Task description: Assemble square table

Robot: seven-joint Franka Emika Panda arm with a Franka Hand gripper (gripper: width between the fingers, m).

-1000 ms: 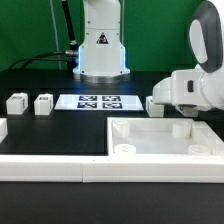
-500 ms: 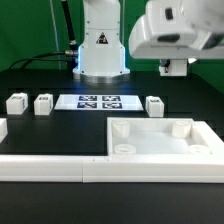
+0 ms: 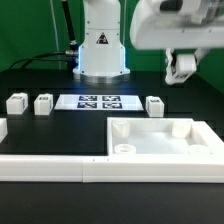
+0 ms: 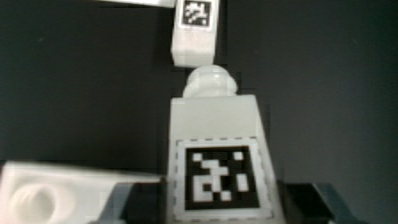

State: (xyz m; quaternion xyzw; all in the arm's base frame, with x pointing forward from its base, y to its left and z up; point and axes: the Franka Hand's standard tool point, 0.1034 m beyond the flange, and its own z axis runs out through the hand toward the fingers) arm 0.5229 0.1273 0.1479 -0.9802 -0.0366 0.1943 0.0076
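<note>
As the exterior view shows, the gripper hangs raised at the exterior view's right, clamped on a white leg. Below it the square tabletop lies rim up on the black table, just behind the long rail. A loose leg lies near the marker board. Wrist view: jaws closed on the tagged leg, with a tabletop corner below.

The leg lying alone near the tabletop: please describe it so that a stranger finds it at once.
Find the marker board lying flat before the robot's base. On the exterior view's right of it, just beyond the tabletop's far rim, lies one small white leg. It lies alone, while two similar legs sit side by side on the board's other side.
</note>
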